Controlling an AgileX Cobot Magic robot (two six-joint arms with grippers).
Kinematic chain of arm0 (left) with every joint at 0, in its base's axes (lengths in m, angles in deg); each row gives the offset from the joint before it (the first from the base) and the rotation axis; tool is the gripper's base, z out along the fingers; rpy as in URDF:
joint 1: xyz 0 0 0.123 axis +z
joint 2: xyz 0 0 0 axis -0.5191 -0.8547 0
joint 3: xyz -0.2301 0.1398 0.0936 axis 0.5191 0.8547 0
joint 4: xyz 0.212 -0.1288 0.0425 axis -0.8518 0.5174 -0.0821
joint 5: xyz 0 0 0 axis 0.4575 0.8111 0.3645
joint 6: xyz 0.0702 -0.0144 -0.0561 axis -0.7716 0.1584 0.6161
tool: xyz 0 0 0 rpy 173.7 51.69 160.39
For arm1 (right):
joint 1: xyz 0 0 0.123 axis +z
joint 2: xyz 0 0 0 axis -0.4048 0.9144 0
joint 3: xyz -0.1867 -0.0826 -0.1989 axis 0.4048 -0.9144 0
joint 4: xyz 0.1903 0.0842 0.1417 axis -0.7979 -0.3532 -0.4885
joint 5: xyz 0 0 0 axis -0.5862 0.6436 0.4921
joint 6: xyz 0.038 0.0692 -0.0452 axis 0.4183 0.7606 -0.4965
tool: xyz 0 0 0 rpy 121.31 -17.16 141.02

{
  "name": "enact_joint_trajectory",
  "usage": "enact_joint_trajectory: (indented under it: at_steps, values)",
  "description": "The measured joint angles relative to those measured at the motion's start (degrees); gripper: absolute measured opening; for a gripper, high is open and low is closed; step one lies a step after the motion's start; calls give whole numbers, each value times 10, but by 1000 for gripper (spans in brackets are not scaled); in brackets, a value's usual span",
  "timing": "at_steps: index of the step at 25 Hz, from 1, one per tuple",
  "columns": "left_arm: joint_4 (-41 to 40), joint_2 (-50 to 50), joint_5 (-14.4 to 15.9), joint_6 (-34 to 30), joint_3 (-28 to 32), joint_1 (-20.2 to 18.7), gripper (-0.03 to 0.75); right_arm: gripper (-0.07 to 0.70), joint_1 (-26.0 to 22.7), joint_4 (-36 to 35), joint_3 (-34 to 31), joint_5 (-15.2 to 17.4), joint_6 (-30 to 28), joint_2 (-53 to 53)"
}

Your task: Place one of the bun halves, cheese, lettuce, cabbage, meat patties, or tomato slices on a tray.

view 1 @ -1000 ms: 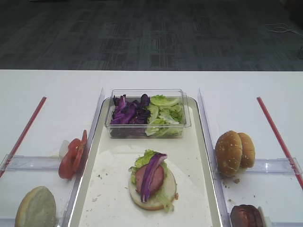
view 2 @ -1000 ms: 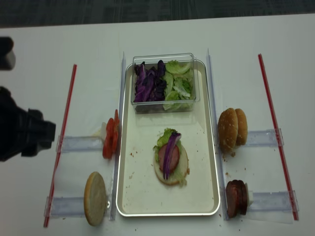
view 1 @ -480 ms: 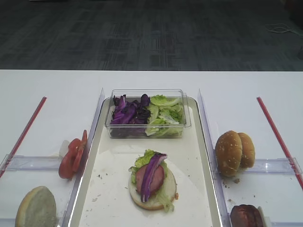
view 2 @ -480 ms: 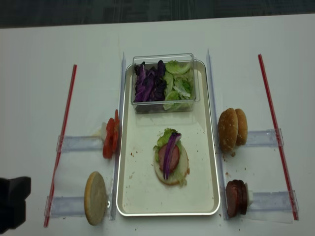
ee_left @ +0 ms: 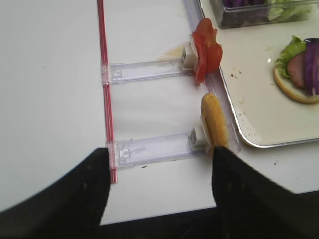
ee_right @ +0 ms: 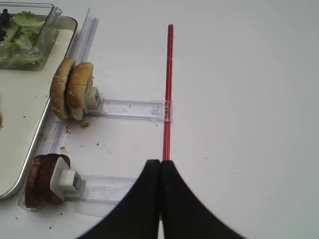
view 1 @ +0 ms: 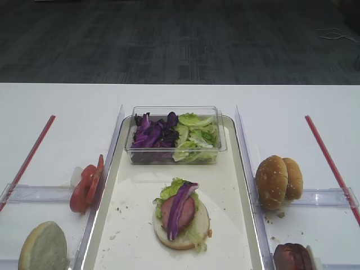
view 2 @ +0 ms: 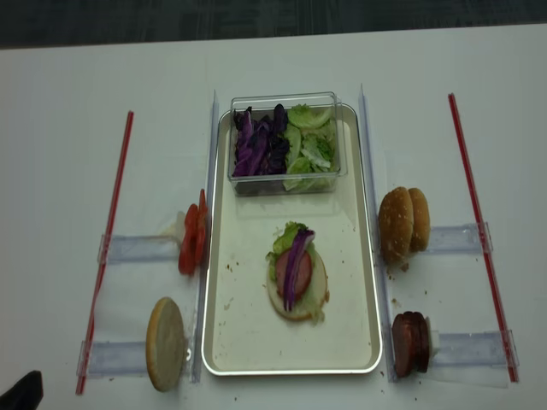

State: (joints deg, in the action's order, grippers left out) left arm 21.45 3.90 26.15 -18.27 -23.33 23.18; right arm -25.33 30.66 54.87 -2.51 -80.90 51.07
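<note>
On the tray (view 2: 248, 342) we see the purple cabbage (view 2: 296, 266) strip draped over patty, lettuce and bun bottom, while only the wrist views show our left gripper (ee_left: 157, 191) spread wide and right gripper (ee_right: 160, 199) pressed together, the left arm having nearly left the overhead view.

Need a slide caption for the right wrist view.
Shut right claw above a red strip; bun tops and patties stand beside the tray.
</note>
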Motion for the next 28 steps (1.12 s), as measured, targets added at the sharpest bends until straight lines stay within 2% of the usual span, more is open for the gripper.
enact_joint_trajectory:
  at_steps: [5,14,28]
  values:
    - [0,72,-14,-10,32,0,422,24,0,0,0,0,0,0]
    - [0,85,-44,-29,64,0,421,24,0,0,0,0,0,0]
    - [0,86,-46,-32,64,6,421,23,0,0,0,0,0,0]
